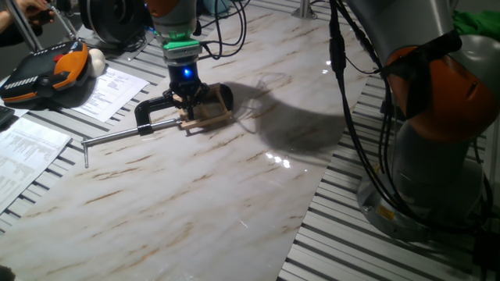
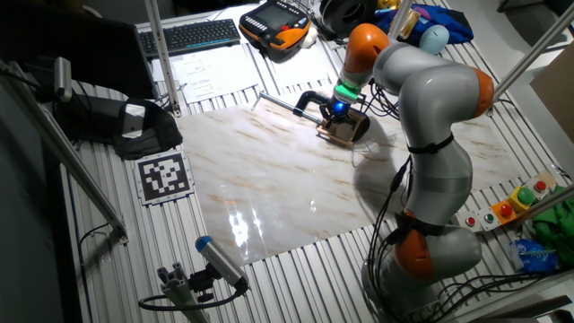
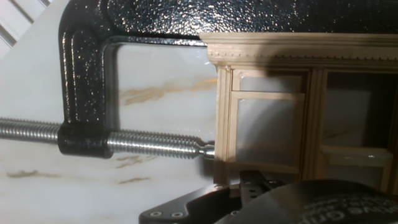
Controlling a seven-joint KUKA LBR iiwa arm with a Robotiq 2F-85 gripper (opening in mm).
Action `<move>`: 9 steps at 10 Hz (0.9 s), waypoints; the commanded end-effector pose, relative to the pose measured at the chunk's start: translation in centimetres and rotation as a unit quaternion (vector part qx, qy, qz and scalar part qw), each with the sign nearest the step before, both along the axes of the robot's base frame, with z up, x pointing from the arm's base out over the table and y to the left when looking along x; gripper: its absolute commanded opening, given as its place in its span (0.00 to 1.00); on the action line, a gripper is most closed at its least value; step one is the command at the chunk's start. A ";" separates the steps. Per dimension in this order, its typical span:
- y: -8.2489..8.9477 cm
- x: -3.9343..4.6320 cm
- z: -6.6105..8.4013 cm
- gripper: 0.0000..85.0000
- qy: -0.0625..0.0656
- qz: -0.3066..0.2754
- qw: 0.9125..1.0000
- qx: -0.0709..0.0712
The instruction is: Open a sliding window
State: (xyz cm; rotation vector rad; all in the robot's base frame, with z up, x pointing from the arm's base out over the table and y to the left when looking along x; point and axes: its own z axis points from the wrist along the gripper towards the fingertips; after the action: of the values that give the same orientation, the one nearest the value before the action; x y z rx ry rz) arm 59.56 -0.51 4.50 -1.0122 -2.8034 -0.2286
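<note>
The sliding window is a small pale-wood frame standing on the marble board, held in a black C-clamp. My gripper is right at the window's left end, fingers down against it. It also shows in the other fixed view, with the gripper at the window. The hand view shows the window close up with two panes side by side, and the clamp's screw pressing on its left post. The fingers are shut, with nothing between them.
The clamp's steel bar reaches left across the board. A teach pendant and papers lie at the far left. The arm's base stands at the right. A keyboard and a marker tag lie beside the board.
</note>
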 end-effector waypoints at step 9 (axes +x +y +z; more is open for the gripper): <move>-0.7 0.86 -0.1 0.00 -0.005 0.012 1.000 -0.022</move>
State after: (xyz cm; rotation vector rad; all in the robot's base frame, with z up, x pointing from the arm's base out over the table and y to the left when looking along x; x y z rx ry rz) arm 60.43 -1.19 4.35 -0.9875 -2.8393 -0.1707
